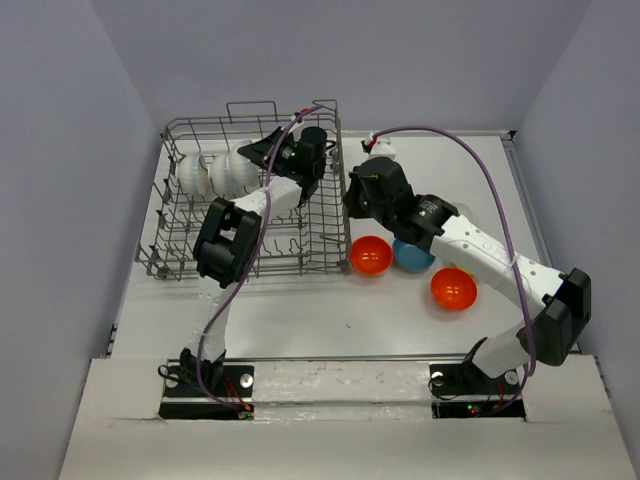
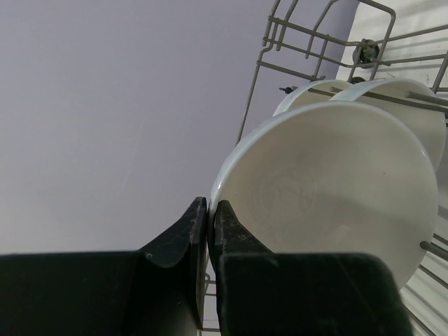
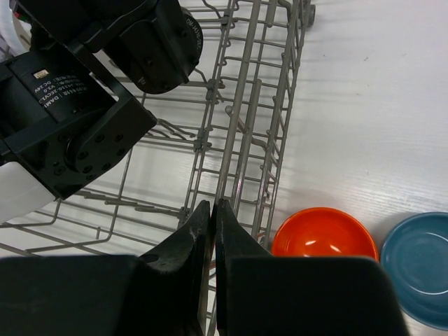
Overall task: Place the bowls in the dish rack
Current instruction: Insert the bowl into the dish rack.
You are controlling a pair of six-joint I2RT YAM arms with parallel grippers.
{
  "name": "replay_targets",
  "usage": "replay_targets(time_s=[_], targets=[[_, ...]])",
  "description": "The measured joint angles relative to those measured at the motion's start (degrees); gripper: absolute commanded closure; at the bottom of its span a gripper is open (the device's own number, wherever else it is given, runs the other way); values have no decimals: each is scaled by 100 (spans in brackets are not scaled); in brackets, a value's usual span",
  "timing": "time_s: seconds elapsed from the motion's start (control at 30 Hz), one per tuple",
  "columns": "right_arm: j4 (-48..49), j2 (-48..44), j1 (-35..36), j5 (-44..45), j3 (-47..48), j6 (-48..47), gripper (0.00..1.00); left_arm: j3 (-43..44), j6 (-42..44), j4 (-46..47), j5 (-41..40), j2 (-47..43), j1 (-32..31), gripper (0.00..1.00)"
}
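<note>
The grey wire dish rack [image 1: 180, 255] stands at the left of the table. My left gripper [image 2: 210, 210] reaches into its far end [image 1: 252, 152] and is shut on the rim of a white bowl [image 2: 329, 175], which stands on edge between the tines. Two more white bowls [image 2: 420, 105] stand on edge to the left of it [image 1: 195, 172]. My right gripper [image 3: 213, 208] is shut on the top wire of the rack's right wall [image 1: 346, 200]. On the table to the right of the rack lie two orange-red bowls [image 1: 370, 256] [image 1: 452, 289] and a blue bowl [image 1: 412, 257].
The right arm's forearm [image 1: 470, 240] crosses above the loose bowls and hides what lies under it. The left arm's wrist motors [image 3: 77, 126] hang over the rack's inside. Grey walls close in the table at the back and on both sides.
</note>
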Motion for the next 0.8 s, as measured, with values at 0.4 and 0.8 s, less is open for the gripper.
replay_targets(time_s=[0.4,0.8], targets=[[-70,28,0,2,55,-9,99,365,634,142,-7,308,0,100],[-107,46,0,7,87,-24,99,365,1351,745,-7,409,0,100]])
